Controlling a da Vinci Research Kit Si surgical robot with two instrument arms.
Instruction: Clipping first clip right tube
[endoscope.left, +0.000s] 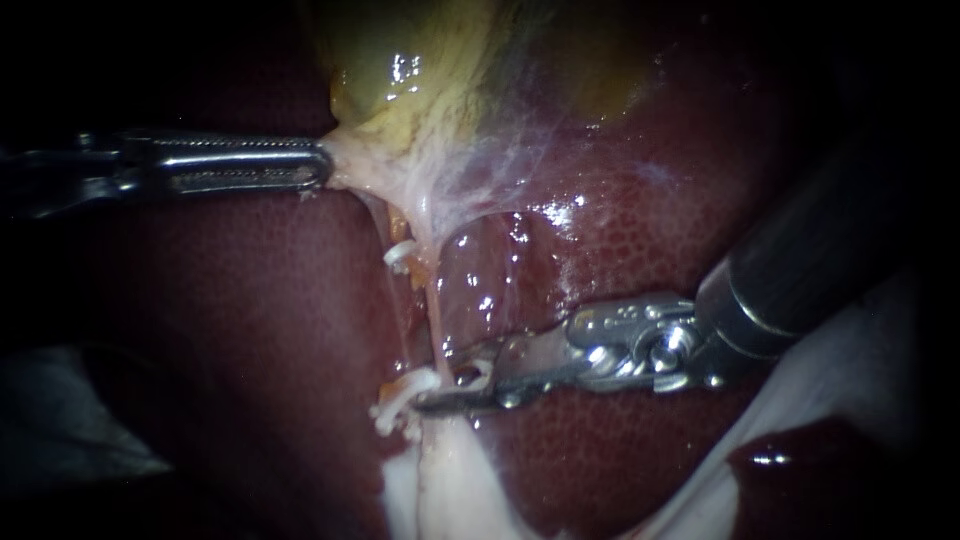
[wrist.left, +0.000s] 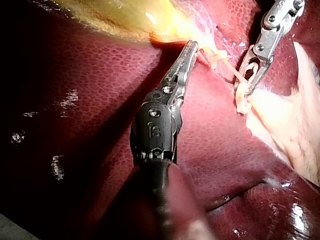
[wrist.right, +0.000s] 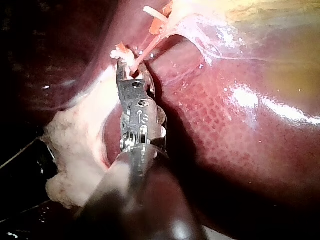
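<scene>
My left instrument (endoscope.left: 318, 165) comes in level from the left, its jaws shut on the pale neck of the yellow-green gallbladder (endoscope.left: 400, 60) and holding it taut. From there a thin pinkish tube (endoscope.left: 436, 325) runs down over the liver (endoscope.left: 250, 330). My right instrument (endoscope.left: 435, 382) reaches in from the right with its jaws open. The tube passes between them, and a white clip (endoscope.left: 470, 375) sits inside. The left wrist view shows my left instrument (wrist.left: 191, 47) on the tissue and my right instrument (wrist.left: 245, 85) around the tube (wrist.left: 231, 71). In the right wrist view my right instrument (wrist.right: 127, 70) straddles the tube (wrist.right: 150, 47).
One white clip (endoscope.left: 400, 253) sits higher up beside the tube and another (endoscope.left: 398, 408) lies just past the right jaws' tips. Whitish fatty tissue (endoscope.left: 450, 480) spreads below the jaws. Dark red liver surrounds everything, with a thin membrane (endoscope.left: 520, 150) stretched under the gallbladder.
</scene>
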